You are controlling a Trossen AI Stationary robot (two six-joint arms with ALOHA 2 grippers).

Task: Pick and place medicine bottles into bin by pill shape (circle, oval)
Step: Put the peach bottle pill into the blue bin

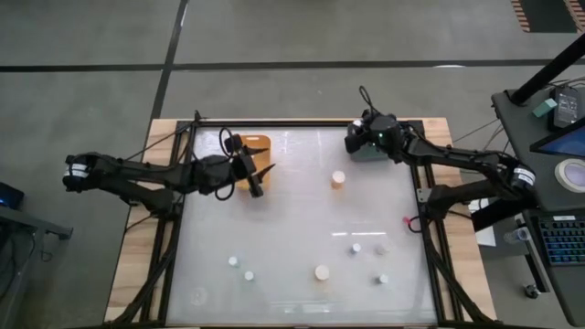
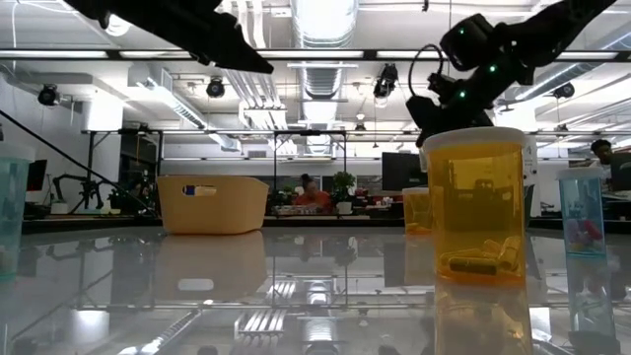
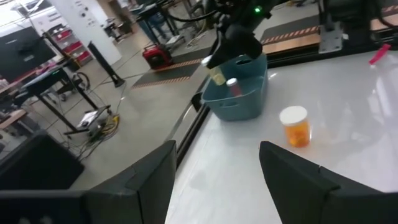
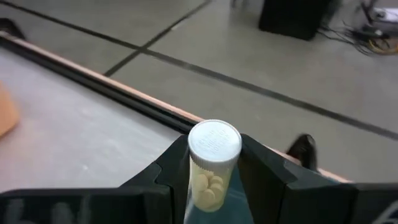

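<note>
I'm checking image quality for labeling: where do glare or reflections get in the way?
High view: pale glare streaks on the table. Low view: the glossy top mirrors the ceiling lights and the orange bottle. Right wrist view: the right gripper and its bottle show clearly.

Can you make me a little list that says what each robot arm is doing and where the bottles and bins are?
right gripper: fingers shut on clear white-capped bottle of round pills, above blue-grey plastic bin
left gripper: fingers open, holding nothing, beside tan plastic bin
orange white-capped bottle: upright mid-table, short of the blue-grey bin
other bottles: scattered along the table's near side
glossy white table: carries both bins at its far edge
</note>
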